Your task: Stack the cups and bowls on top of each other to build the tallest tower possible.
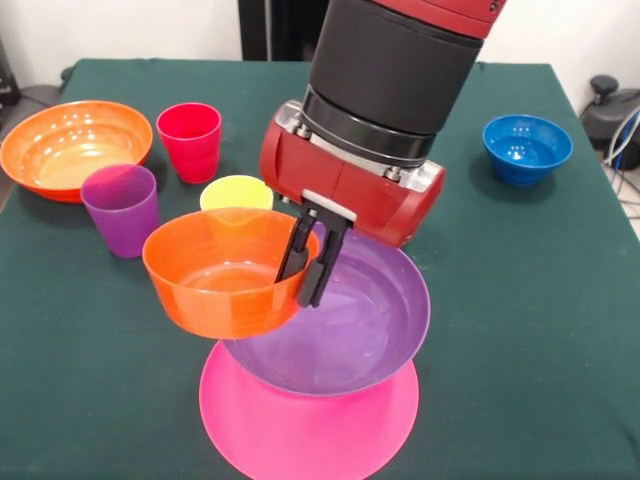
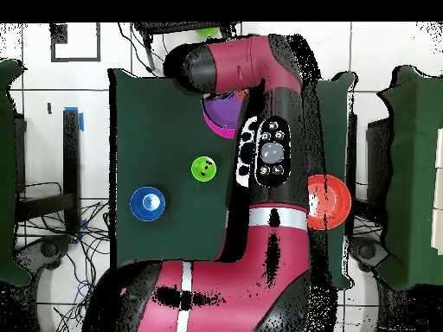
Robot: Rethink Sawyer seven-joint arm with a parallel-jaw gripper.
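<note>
The gripper [image 1: 310, 262] is pinching the rim of the small orange bowl [image 1: 225, 270], one finger inside the wall and one outside, and is holding it clear of the bench [image 1: 520, 330], tipped slightly and hanging beside the left lip of the medium purple bowl [image 1: 340, 325]. That purple bowl is sitting upright on the upturned pink bowl [image 1: 308, 420], and together they are forming the start of the tower at the near edge of the front view. The large orange bowl [image 1: 72, 147], the red cup [image 1: 189, 140], the purple cup [image 1: 121, 208] and the yellow cup [image 1: 236, 193] are waiting at the left, and the small blue bowl [image 1: 527, 148] is standing well apart at the right. In the overhead view a light green piece [image 2: 202, 169] is also lying on the bench beside the arm. The orange bowl looks light, stiff and glossy, so it is probably prone to slipping or swinging in a one-sided rim hold. The thin wall near the rim seems the only practical place to take hold, since the body is too wide to span.
</note>
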